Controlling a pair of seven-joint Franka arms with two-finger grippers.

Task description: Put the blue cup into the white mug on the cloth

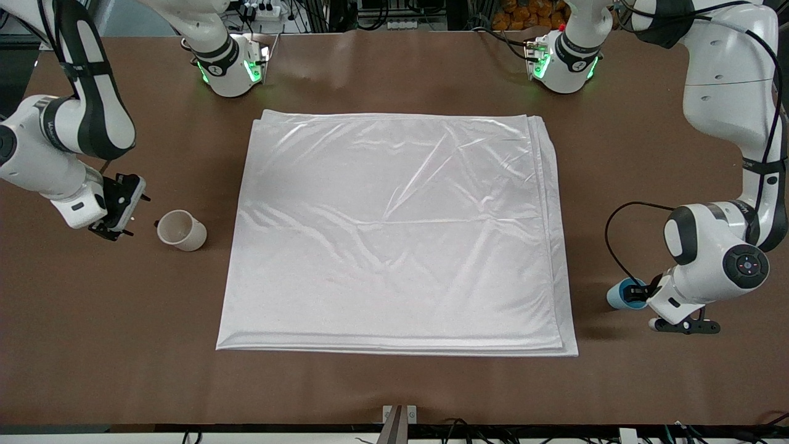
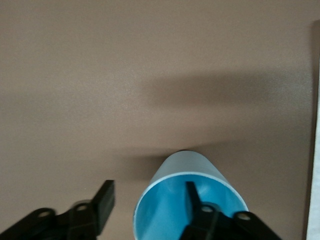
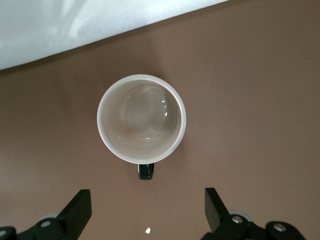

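Left gripper [image 2: 145,205] low, jaws part-closed — right gripper [image 3: 147,210] spread wide.

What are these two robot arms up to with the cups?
The left gripper is down at the blue cup, which stands on the bare table at the left arm's end; one finger is inside the cup and the other outside its wall, not yet clamped. The right gripper hangs open by the white mug, at the right arm's end of the table, with the mug's handle toward it. The cloth lies flat between them with nothing on it.
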